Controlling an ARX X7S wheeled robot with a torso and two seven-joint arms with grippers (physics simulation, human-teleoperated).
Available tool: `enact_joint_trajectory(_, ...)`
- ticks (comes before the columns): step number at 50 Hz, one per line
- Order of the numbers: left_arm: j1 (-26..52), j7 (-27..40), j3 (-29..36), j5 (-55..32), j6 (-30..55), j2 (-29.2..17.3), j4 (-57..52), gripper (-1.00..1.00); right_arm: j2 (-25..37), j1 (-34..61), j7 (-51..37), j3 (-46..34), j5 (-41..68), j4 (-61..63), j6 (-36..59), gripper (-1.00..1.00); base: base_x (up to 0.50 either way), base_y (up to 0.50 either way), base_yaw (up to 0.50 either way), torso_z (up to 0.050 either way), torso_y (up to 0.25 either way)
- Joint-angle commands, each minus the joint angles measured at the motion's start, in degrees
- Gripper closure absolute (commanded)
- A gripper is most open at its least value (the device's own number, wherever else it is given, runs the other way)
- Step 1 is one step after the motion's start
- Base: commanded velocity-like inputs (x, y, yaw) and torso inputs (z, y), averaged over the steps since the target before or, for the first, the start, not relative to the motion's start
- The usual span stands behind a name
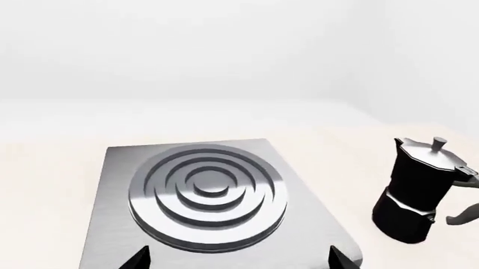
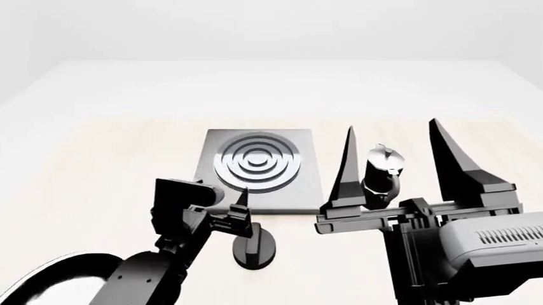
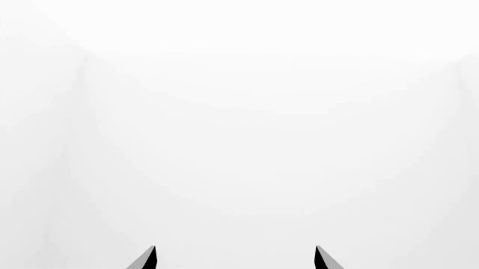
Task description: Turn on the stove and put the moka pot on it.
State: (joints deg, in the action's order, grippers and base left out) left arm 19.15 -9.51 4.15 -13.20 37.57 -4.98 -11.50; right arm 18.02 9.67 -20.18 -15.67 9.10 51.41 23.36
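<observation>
The stove [image 2: 301, 190] is a flat grey slab with raised rings, lying mid-table; it fills the left wrist view [image 1: 299, 185]. Its small round black knob [image 2: 253, 249] stands on the table just in front of it. The moka pot [image 2: 382, 173], black with a silver lid, stands upright right of the stove, apart from it, and also shows in the left wrist view [image 1: 415, 193]. My left gripper [image 2: 241, 216] is open and empty, right above the knob; its tips are wide apart in its wrist view [image 1: 235, 262]. My right gripper [image 2: 392, 125] is open and empty, raised on the near side of the pot; its wrist view [image 3: 235, 258] shows only white wall.
A light wooden table [image 2: 102, 165] carries everything, with white walls behind. A dark round rim [image 2: 42, 270] shows at the near left corner, partly hidden by my left arm.
</observation>
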Motion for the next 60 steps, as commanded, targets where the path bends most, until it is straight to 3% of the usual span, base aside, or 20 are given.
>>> enact_joint_trajectory(1, 0.46, -0.68, 1.56, -1.40, -1.22, 0.24, 5.60, -1.00, 0.29, 0.55, -0.33, -0.17, 0.37, 0.03, 0.23, -1.00, 0.00, 0.00, 0.00, 0.000, 0.000)
enact_joint_trajectory(60, -1.06, -0.63, 8.57, -5.12, -9.25, 0.25, 21.21, -1.00, 1.78, 1.17, -2.06, -1.76, 1.38, 0.43, -0.22, -1.00, 0.00, 0.00, 0.00, 0.000, 0.000)
